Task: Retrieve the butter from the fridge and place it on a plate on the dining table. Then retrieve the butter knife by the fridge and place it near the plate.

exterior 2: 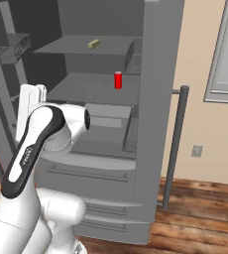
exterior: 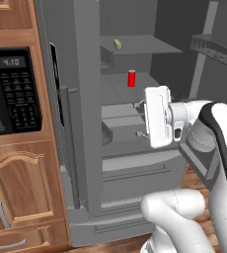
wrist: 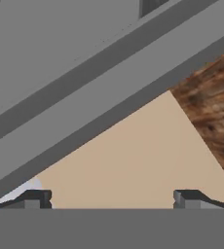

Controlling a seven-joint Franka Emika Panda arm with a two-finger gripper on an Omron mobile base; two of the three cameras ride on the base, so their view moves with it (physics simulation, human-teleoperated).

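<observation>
arm links (exterior: 177,217): glossy white, rounded and bulbous, with smooth cylindrical segments
joint cover (exterior 2: 34,146): long black band with rounded ends along the upper link, bearing small pale lettering too small to read
wrist (exterior: 197,136): grey ring between white shells
hand (exterior: 158,116): flat white rectangular block with rounded corners and a small slot marking on its side
fingers (wrist: 36,198): two small dark grey angular tips, set wide apart
</observation>
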